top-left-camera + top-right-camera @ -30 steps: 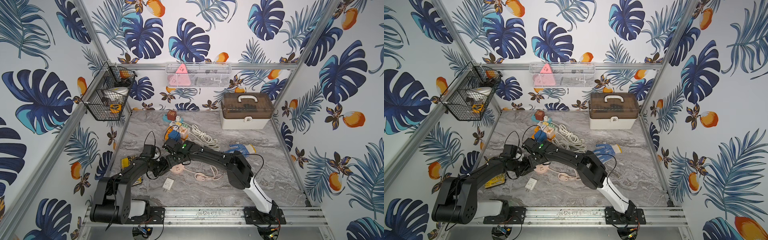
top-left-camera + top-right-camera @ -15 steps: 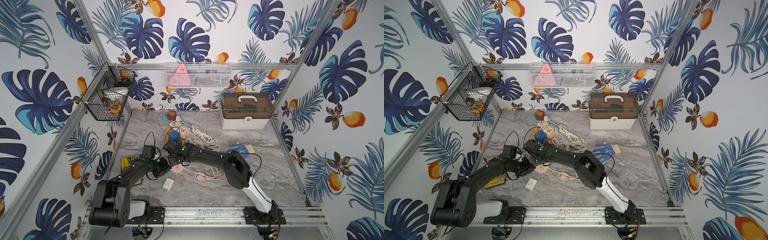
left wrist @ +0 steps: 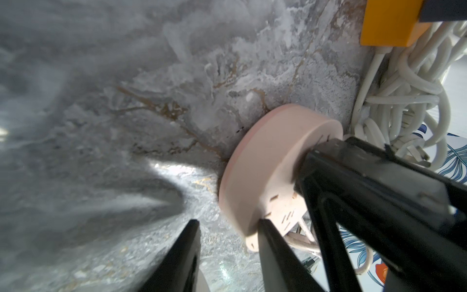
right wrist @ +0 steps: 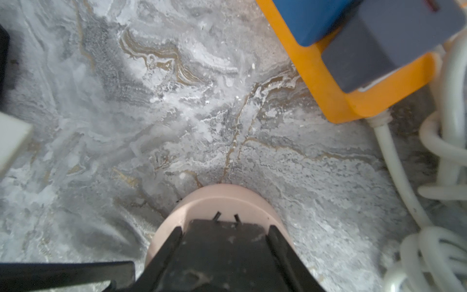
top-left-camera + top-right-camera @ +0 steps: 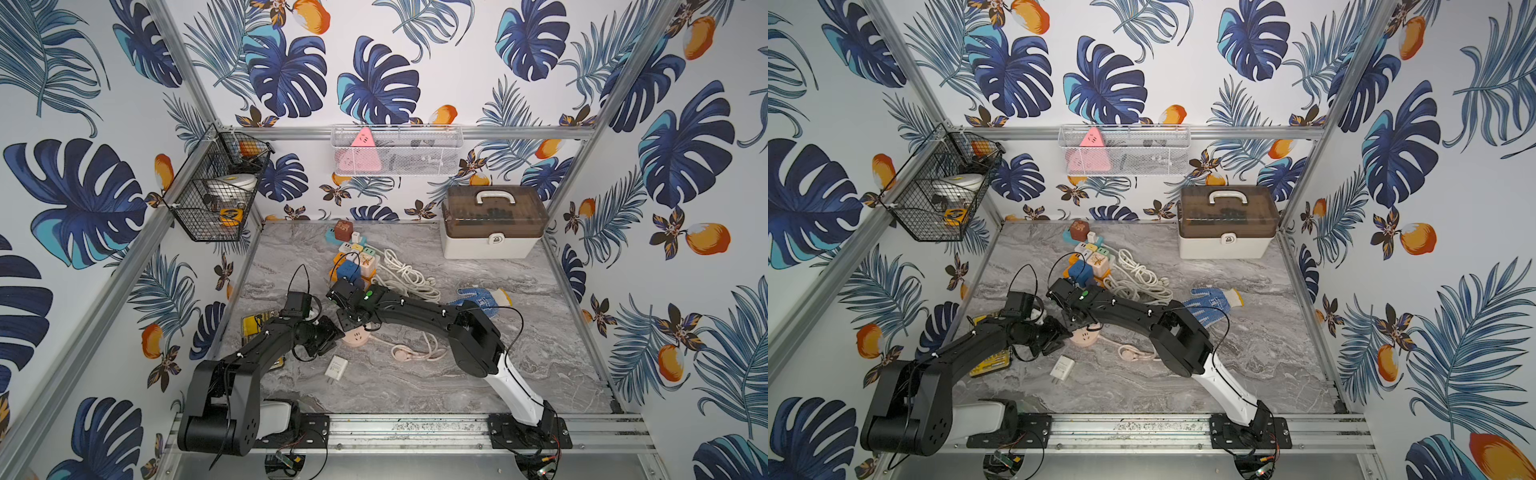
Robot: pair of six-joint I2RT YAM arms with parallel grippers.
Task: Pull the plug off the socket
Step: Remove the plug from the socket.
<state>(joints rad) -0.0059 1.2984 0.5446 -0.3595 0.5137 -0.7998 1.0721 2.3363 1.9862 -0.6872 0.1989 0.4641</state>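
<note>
Change: the left gripper point(image 3: 227, 223) was shut a second ago and its fingers point(image 3: 273, 252) now stand a narrow way apart. The right gripper point(image 4: 225, 227) has drawn its fingers closer. The plug point(image 5: 337, 368) is still on the socket.
Plug: black, still on the socket and held between the right gripper's fingers.
Plug from socket: on its top face, at the 12 o'clock side, touching.
Plug from left fingers: at 2 o'clock, near.
Socket: round and pink, flat on the table, its cord point(image 5: 419, 353) trailing off toward 4 o'clock.
Left gripper: at the socket's 9 o'clock. One finger lies against or just in front of the socket's rim, the other is over bare table, and table shows between them.
Right gripper: reaches in from 12 o'clock, tips closed on the plug. Its fingers stand the plug's width apart.
Power strips point(image 5: 353, 266): at the socket's 12 o'clock, apart.
</note>
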